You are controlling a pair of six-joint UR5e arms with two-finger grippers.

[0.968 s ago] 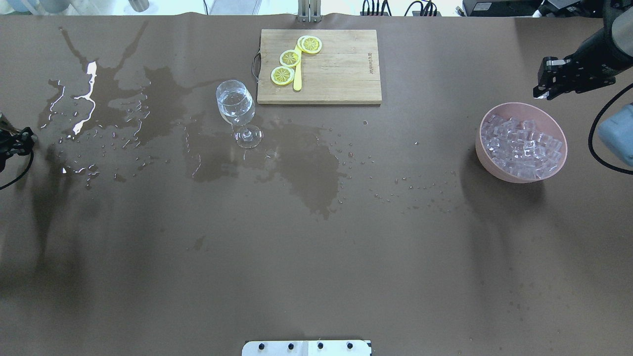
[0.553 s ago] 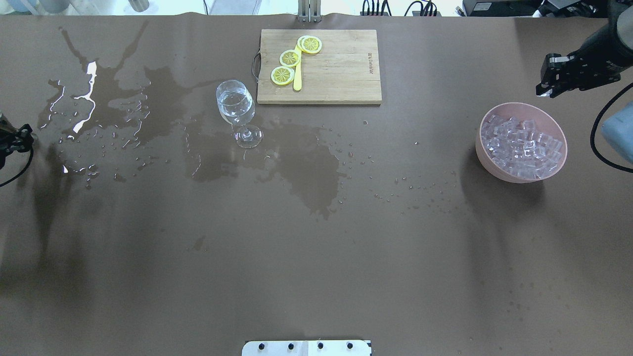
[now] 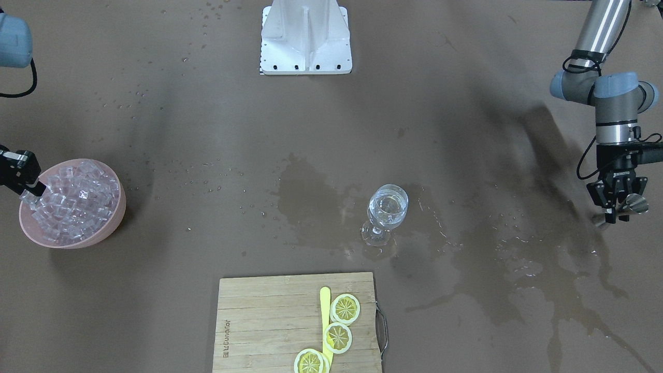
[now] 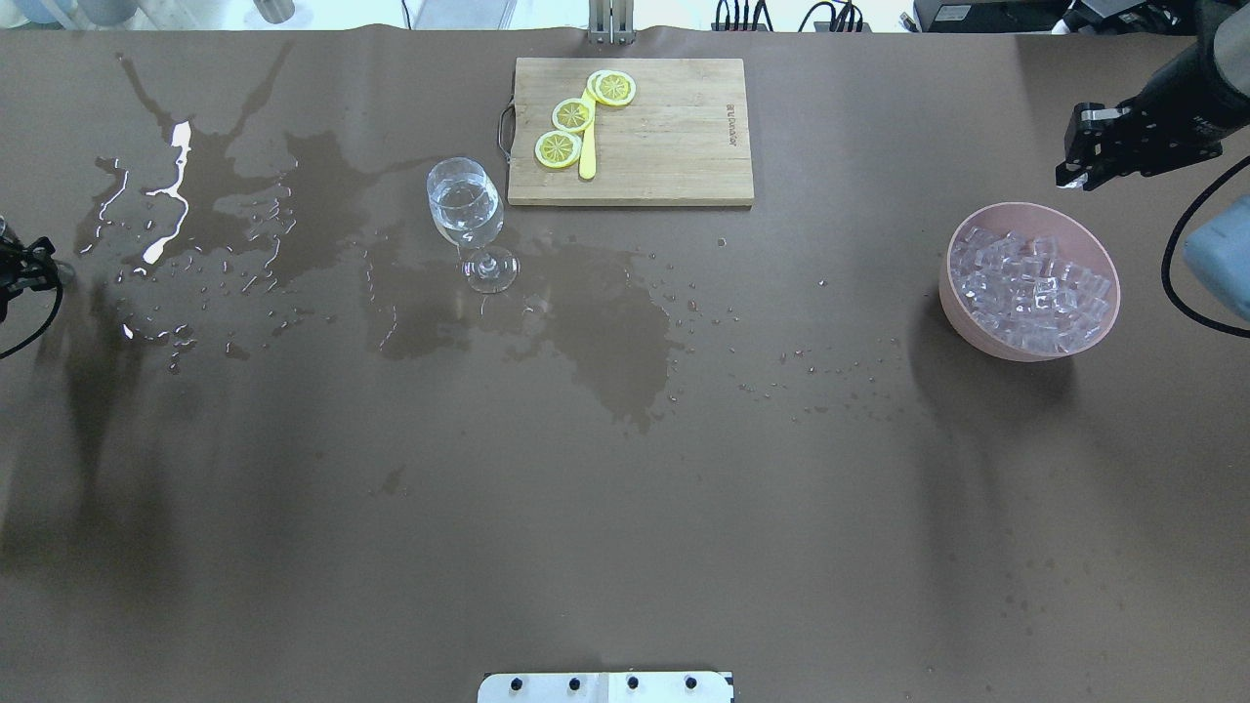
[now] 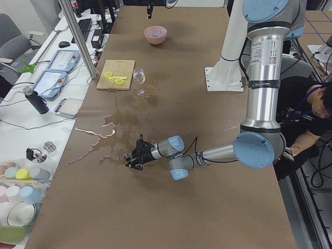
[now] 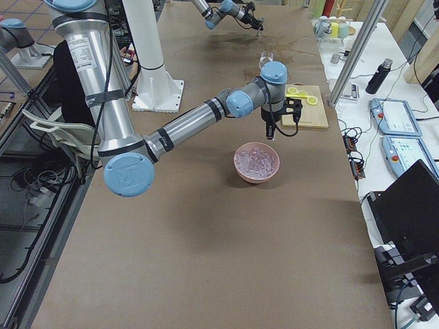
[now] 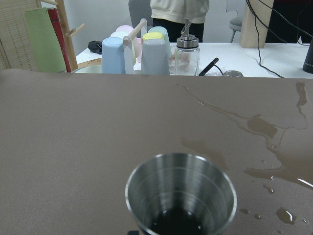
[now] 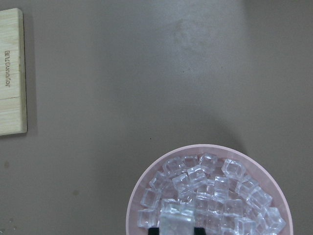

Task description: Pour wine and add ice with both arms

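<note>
Front view: L gripper far out to robot's left, clamped on steel cup. Wine glass upright mid-table, wine in its bowl, wet patches around foot. R gripper over rim of pink bowl full of ice.

Overhead: glass just beside handle end of cutting board; lemon slices on board. Pink bowl well apart, twd robot's right.

L side view: near arm stretched low, gripper by wet patches.

L wrist cam: cup upright, bottom dark w/ wet glints.

R wrist cam: jaws narrow, pinching one ice cube above the heap.
</note>
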